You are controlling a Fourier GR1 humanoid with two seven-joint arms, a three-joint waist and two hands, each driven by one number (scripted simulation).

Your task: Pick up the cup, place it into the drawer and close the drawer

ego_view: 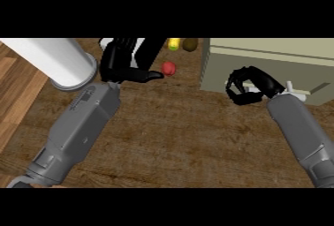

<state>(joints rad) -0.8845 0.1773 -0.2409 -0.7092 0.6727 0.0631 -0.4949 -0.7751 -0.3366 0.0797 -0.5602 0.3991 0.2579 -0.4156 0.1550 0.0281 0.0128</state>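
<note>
Right robot hand curled (a black ring) by boxy beige drawer; left robot hand wide.

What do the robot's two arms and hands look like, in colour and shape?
The left forearm and right forearm are grey, boxy shells with fine panel seams. The left hand and right hand are black, with slender fingers and a thumb. No cables show.

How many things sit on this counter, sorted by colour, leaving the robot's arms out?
White cylinder: 1
Small red item: 1
Small yellow item: 1
Small brown item: 1
Beige drawer cabinet: 1
White and black item: 1
Total: 6
</note>
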